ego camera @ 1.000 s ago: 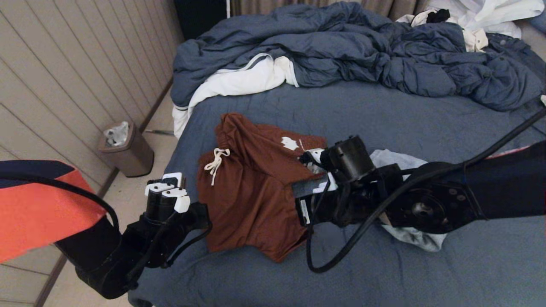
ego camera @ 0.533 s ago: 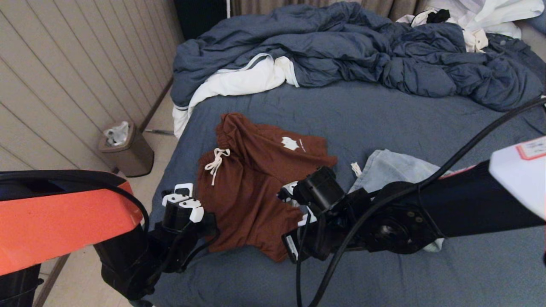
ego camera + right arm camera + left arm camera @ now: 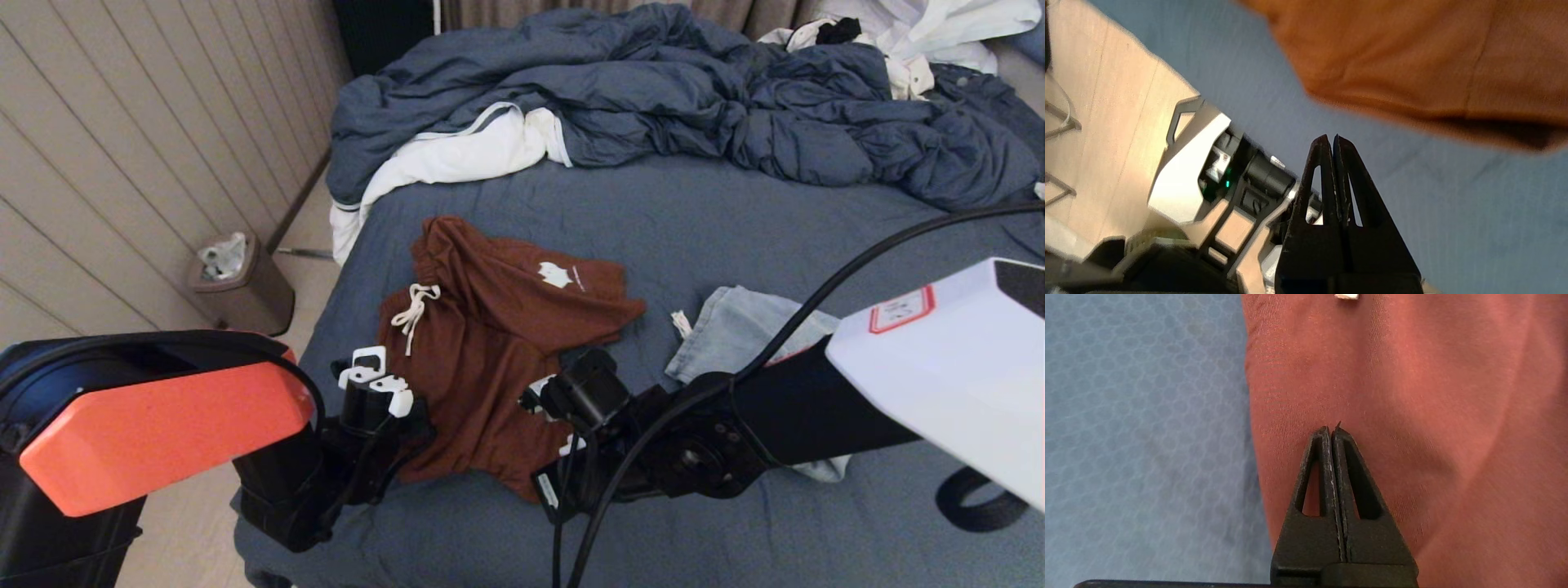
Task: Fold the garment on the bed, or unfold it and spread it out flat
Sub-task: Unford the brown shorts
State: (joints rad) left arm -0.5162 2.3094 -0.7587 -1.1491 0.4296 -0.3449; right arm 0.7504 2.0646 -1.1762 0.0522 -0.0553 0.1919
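Bin (image 3: 242,287) (crumpled trash inside) beside bed (image 3: 735,220).

Dim, even indoor light with a cool cast; soft shadows gather in the duvet (image 3: 653,90) folds. No glare. The rust shorts (image 3: 1412,61) blur beyond the right end effector (image 3: 1331,141); the left arm's orange cover (image 3: 163,433) looms soft.

You are seeing shorts (image 3: 490,359) lying on bed (image 3: 735,220), toward its left side. Second garment (image 3: 751,335) lying just right of shorts. Duvet (image 3: 653,98) bunching up behind both, across far end. Bin (image 3: 241,286) sitting on floor, left of bed. Left gripper (image 3: 1332,430) hanging over shorts' left edge. Right gripper (image 3: 1331,141) hanging before shorts' near edge.
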